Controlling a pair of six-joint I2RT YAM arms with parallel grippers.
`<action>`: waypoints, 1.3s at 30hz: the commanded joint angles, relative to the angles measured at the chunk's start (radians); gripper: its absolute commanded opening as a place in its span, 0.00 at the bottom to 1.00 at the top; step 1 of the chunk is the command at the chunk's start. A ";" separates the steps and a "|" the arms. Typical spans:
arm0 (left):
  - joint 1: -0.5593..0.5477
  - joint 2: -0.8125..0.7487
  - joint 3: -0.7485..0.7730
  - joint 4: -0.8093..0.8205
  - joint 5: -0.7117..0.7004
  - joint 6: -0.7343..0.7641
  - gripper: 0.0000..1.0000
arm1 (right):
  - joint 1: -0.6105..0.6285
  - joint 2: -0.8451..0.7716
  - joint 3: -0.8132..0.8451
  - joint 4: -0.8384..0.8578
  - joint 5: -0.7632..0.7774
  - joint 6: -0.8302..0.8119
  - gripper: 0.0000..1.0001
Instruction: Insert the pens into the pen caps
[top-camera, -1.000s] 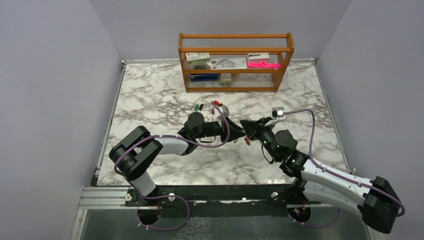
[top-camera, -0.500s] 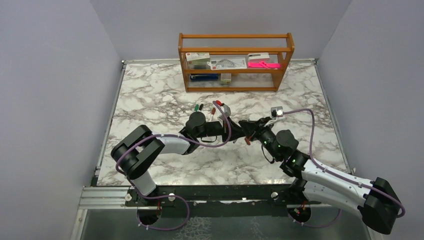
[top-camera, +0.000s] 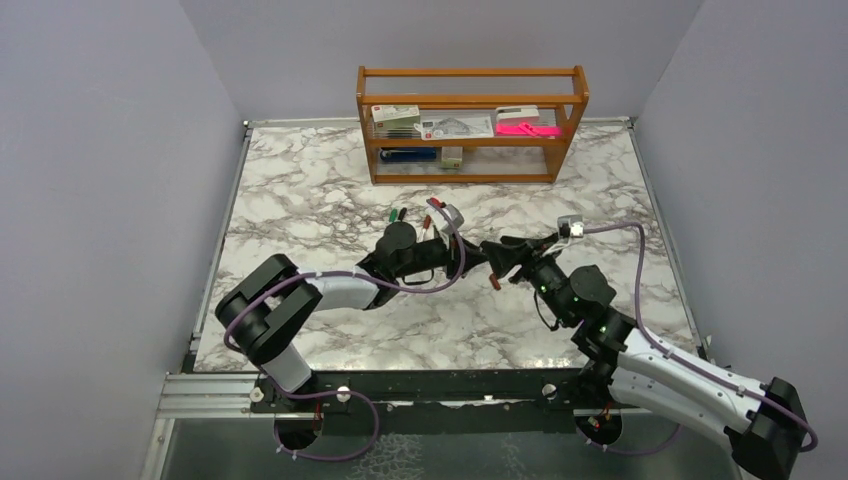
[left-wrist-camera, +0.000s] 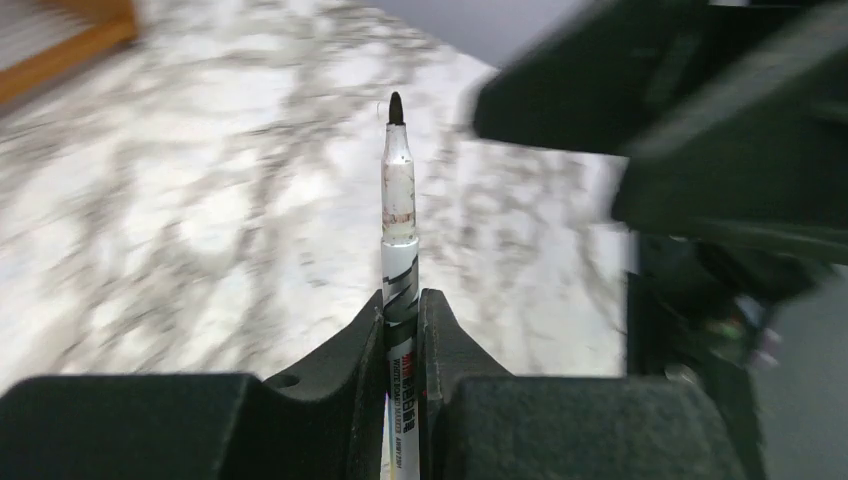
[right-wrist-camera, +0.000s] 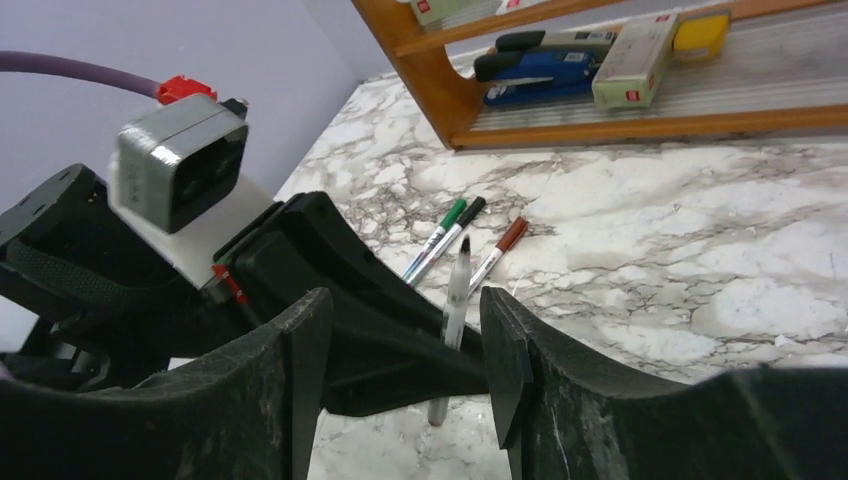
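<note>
The left arm extends low toward 3 o'clock. The left gripper (left-wrist-camera: 400, 305) is clamped on an uncapped pen (left-wrist-camera: 398, 200), black tip up. The right arm reaches toward 10 o'clock. The right gripper (right-wrist-camera: 405, 300) is spread wide, holds nothing and faces that pen. Three capped pens (right-wrist-camera: 452, 234) lie on the table at 11 o'clock from the grippers.

Pens (right-wrist-camera: 437, 240): 4 total. 3 lie capped, side by side, toward the far edge, plus 1 uncapped pen (left-wrist-camera: 398, 200). Caps: 4. That's 1 green cap (right-wrist-camera: 455, 211), 1 black cap (right-wrist-camera: 472, 206) and 2 red-brown, i.e. 1 fitted cap (right-wrist-camera: 513, 232) and 1 loose cap (top-camera: 494, 282) approx mid-table. Rack (top-camera: 470, 75) at far edge: 1. On it: 1 pink item (top-camera: 528, 129), 1 blue stapler (right-wrist-camera: 545, 68). Boxes there too, no. unclear.
</note>
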 joint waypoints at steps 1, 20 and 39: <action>0.002 -0.118 -0.022 -0.185 -0.450 0.095 0.00 | 0.004 -0.088 0.008 -0.046 0.046 -0.096 0.60; 0.006 -0.402 -0.188 -0.200 -0.974 0.128 0.00 | 0.004 0.245 0.194 -0.621 0.108 -0.095 0.52; 0.005 -0.411 -0.191 -0.192 -0.643 0.181 0.00 | -0.088 0.588 0.279 -0.578 -0.012 -0.025 0.47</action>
